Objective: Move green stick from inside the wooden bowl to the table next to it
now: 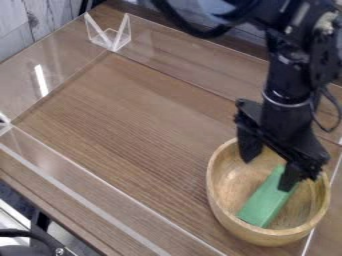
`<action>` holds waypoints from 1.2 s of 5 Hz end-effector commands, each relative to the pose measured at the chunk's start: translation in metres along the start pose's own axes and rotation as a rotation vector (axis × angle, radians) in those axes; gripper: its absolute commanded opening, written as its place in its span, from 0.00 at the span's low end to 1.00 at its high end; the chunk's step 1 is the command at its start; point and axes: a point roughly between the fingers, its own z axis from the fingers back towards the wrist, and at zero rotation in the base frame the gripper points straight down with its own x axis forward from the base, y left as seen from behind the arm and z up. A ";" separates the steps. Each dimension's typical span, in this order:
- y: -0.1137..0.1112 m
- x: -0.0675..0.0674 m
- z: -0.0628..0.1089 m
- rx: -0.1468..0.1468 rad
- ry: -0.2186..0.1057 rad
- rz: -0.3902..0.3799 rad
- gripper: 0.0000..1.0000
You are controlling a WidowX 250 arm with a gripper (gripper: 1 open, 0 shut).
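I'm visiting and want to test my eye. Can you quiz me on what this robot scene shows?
1. True or false: the green stick lies on the table.
2. The gripper is: A) open above the bowl, B) shut on the stick, C) out of view.
3. Fill in: the stick lies inside the ____.

Key:
1. False; it lies in the bowl.
2. A; its jaws stand apart over the stick's upper end, no grip shown.
3. bowl.
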 end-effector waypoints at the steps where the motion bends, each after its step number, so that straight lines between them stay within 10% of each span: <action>1: -0.010 0.004 -0.006 -0.007 -0.019 -0.074 1.00; 2: -0.011 0.006 -0.015 -0.004 -0.016 0.001 0.00; 5: -0.013 0.014 0.017 0.017 -0.085 0.155 0.00; 6: 0.013 0.013 0.017 -0.003 -0.104 0.120 1.00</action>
